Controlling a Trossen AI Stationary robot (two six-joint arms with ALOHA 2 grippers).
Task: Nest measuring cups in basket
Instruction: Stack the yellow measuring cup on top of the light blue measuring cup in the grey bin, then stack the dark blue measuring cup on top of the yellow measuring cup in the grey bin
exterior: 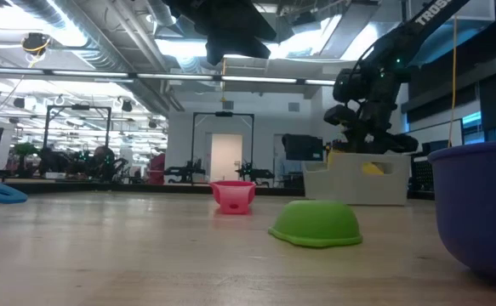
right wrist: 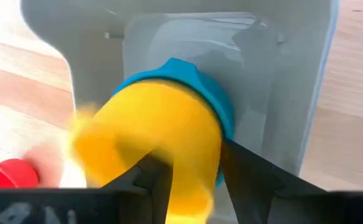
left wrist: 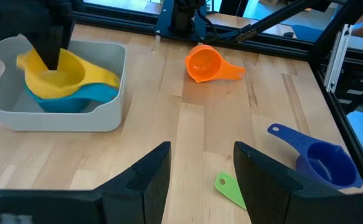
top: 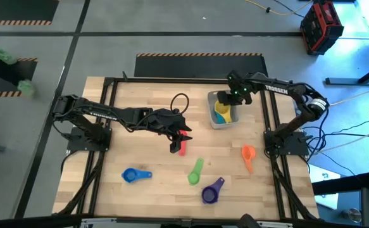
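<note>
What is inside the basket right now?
The basket holds a yellow cup nested on top of a teal cup. The right tool hovers over them, covering part of the yellow cup; the teal bowl's inside is hidden.

Seven small plastic measuring cups were counted, one of each colour. Two lay nested in the one translucent grey rectangular plastic basket (top: pixel 223 120) at the far right: a yellow cup (left wrist: pixel 53 71) on a teal cup (left wrist: pixel 84 96). Five lay loose on the one wooden table (top: pixel 140 101): a red cup (top: pixel 183 143) near the middle, a blue cup (top: pixel 133 175) near left, a green cup (top: pixel 195 172), a purple cup (top: pixel 212 190) and an orange cup (top: pixel 248 154) at the right.
</note>
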